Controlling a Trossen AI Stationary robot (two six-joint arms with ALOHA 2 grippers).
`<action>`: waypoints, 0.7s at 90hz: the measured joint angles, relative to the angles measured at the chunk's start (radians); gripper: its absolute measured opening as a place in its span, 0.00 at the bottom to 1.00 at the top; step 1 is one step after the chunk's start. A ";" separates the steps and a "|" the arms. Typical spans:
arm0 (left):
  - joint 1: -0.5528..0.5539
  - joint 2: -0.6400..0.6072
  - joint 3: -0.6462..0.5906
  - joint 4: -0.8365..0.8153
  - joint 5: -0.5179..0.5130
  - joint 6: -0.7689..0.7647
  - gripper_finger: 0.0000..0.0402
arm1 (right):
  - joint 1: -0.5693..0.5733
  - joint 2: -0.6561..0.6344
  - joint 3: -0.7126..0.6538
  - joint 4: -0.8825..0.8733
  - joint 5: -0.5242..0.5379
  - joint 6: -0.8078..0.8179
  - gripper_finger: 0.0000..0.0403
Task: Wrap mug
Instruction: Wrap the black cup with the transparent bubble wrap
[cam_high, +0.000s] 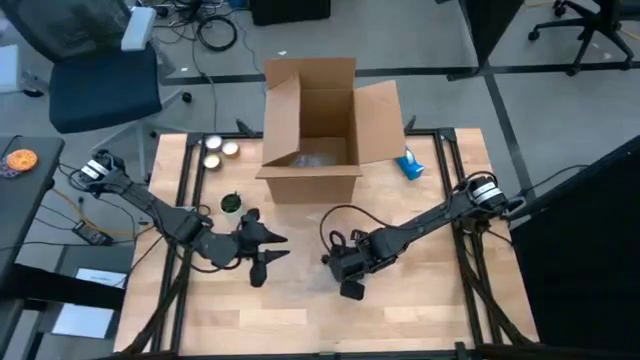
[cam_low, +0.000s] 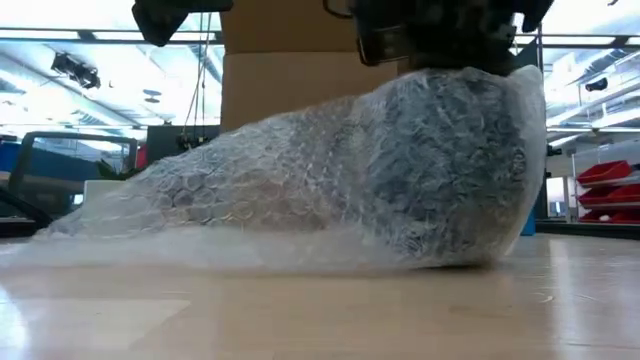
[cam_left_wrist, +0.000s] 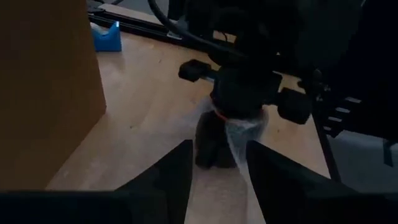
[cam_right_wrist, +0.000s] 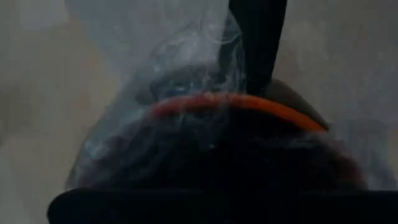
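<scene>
Bubble wrap (cam_low: 300, 190) is seen draped over the dark mug (cam_low: 455, 170) at the low view's centre right, its loose tail trailing left. The mug is under the open right gripper (cam_high: 350, 265). The left gripper (cam_high: 262, 250), centre-left in the high view, is spread and empty. The tail could unroll if not pinned.

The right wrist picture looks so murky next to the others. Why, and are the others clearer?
Right wrist view: the wrapped mug fills the frame, dim and blurred. Left wrist view: dark, the right gripper in shadow. Low view: bright windows backlight the bubble wrap. High view: even light, the cardboard box crisp.
</scene>
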 joint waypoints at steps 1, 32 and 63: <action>0.000 0.000 0.000 0.000 0.000 0.000 0.34 | 0.001 0.000 0.003 -0.004 0.000 -0.001 0.00; 0.000 0.000 0.000 -0.001 0.000 0.000 0.34 | 0.027 -0.017 0.215 -0.160 0.010 -0.080 0.00; 0.000 0.000 0.000 -0.004 0.023 -0.002 0.34 | 0.026 0.019 0.209 -0.152 0.031 -0.088 0.00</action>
